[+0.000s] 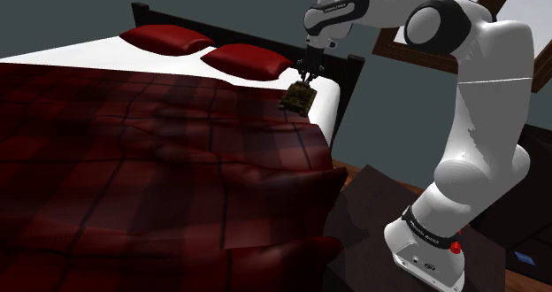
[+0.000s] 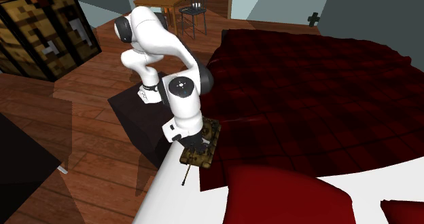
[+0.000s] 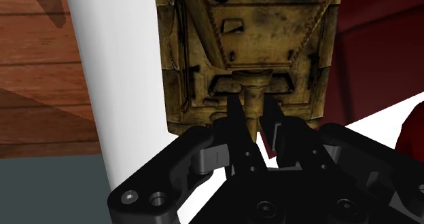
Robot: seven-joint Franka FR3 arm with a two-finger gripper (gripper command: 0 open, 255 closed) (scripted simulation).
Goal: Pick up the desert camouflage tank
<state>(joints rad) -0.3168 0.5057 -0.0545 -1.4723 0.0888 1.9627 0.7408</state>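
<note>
Shoulder view: One white arm [image 1: 482,113] reaches over one bed [image 1: 133,175]. The arm has small writing near the hand and near its foot, too small to read. The two black fingers [image 1: 306,74] point down. One sandy-brown tank [image 1: 299,96] hangs right under them, tipped a bit. Two red pillows [image 1: 166,39] lie beyond the fingers on the white sheet [image 1: 325,104].

Second exterior view: The tank [image 2: 200,148] sits just under the hand, at the edge of the bed [image 2: 319,87], where the sheet [image 2: 170,195] meets the red blanket [image 2: 299,114]. I cannot tell if it touches the bed. Far from the fingers stand one big brown box [image 2: 41,26], one desk [image 2: 153,0] and a chair [image 2: 195,11].

Wrist view: The two fingers [image 3: 234,121] are close together and pinch the gun [image 3: 253,94] of the tank [image 3: 244,39] between them. The sheet [image 3: 122,87] is on one side of the tank and the blanket [image 3: 380,53] on the other.
</note>
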